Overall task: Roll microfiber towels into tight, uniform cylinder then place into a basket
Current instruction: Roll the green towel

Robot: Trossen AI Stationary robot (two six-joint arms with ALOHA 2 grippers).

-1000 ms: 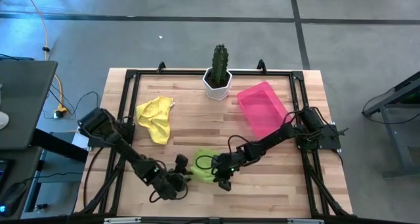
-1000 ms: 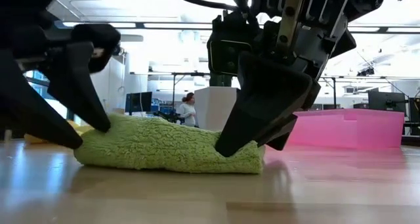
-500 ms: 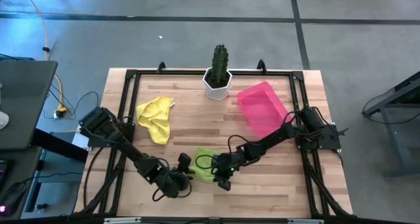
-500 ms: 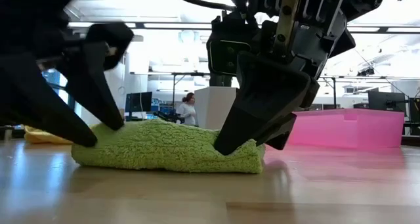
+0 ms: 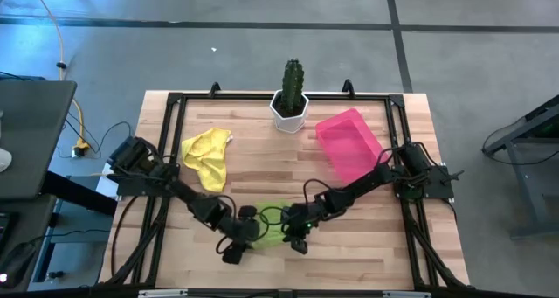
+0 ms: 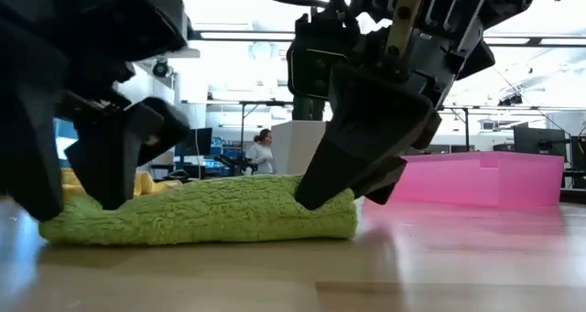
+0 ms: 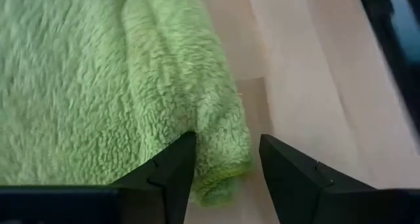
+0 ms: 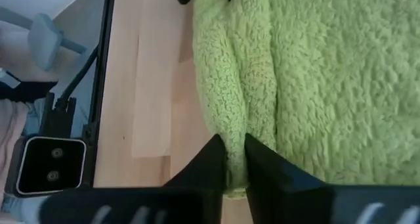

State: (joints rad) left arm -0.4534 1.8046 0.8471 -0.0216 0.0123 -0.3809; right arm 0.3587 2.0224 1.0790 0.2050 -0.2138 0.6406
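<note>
The lime green microfiber towel [image 5: 273,225] lies partly rolled on the wooden table near its front edge, between my two grippers. My left gripper [image 7: 228,140] is open and stands astride the end of the towel's rolled edge, on the towel's left side [image 6: 73,207]. My right gripper [image 8: 232,140] is shut on the towel's right end [image 6: 334,198]. The yellow microfiber towel [image 5: 208,156] lies crumpled at the back left. The pink basket [image 5: 349,145] stands at the back right with nothing in it. My left gripper comes slanting down from the table's left. The inner side of one finger [image 7: 180,165] lies against the rolled edge [image 7: 220,152], which rests on the table. The other finger [image 7: 289,178] stands a little apart from it. My right gripper pinches a raised fold of the green towel [image 8: 235,129] between its two fingers, near the towel's right end. The fingers slant down from the table's right [image 6: 357,156]. The towel lies on the table below them.
A white pot with a cactus [image 5: 290,106] stands at the back middle, left of the basket. A black frame [image 5: 166,114] runs round the table's edge. Bare wood lies in front of the towel and between it and the basket. A person shows far behind in the low view.
My left gripper has moved a little toward the front edge, onto the green towel's left end, and has rolled its wrist. The towel's left end has spread out lower and farther left. Its right end has stayed under my right gripper.
</note>
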